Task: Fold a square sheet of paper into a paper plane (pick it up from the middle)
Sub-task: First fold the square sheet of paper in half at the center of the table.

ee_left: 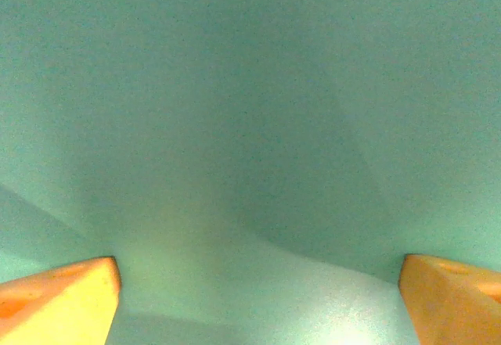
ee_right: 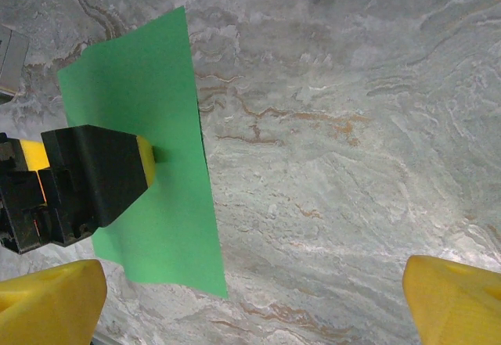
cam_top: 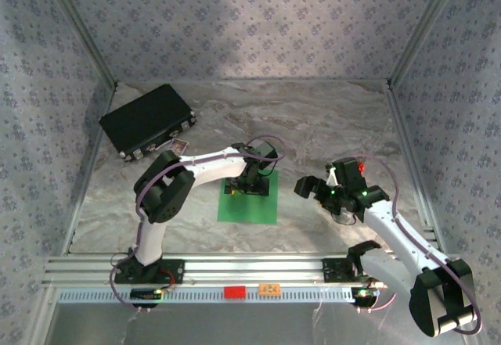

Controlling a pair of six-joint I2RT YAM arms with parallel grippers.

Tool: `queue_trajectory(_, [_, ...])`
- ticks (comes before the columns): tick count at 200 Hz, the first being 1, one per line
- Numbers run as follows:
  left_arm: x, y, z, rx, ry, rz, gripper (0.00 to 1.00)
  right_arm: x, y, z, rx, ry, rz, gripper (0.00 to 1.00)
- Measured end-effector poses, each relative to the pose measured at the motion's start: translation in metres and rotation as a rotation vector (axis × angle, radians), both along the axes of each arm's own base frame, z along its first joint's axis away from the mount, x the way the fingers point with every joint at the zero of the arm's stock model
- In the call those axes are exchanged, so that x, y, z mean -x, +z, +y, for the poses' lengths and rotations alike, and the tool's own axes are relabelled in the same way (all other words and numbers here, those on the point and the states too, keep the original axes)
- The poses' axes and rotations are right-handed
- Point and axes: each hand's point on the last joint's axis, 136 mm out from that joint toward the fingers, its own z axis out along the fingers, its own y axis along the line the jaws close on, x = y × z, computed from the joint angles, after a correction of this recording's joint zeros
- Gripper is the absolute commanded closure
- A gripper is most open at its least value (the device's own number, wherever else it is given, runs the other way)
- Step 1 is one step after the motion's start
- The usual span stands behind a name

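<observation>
The square sheet of paper is bright green and lies flat and unfolded on the marble table; no paper plane is in view. My left gripper stands down on the sheet's far half. Seen from the left wrist, green paper lies close under the gripper, whose orange fingertips are far apart and open. My right gripper hovers open to the right of the sheet. From its wrist I see the sheet at the left with the left gripper's black body on it, and bare table between my own jaws.
A black rectangular case lies at the back left near the wall. An aluminium rail runs along the near edge by the arm bases. Patterned walls close in the table on three sides. Bare marble stretches right of the sheet.
</observation>
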Motion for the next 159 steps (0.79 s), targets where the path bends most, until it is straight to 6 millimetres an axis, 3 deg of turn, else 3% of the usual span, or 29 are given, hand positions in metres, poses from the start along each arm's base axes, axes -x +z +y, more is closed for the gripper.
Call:
queue_trajectory(28, [0.000,0.001,-0.002,0.005,-0.004,-0.003,0.14,0.000,0.000,0.000,0.002,-0.002,-0.001,0.01])
queue_trajectory(69, [0.001,0.002,-0.003,0.017,-0.014,-0.023,0.34,-0.002,-0.002,-0.010,0.046,-0.065,0.006,0.01])
queue_trajectory(102, [0.002,0.004,-0.004,0.041,-0.024,-0.045,0.51,-0.006,0.010,-0.016,0.048,-0.103,-0.050,0.01])
queue_trajectory(159, [0.004,0.018,-0.014,0.186,-0.037,-0.098,0.58,-0.011,0.016,-0.011,0.020,-0.097,-0.077,0.01])
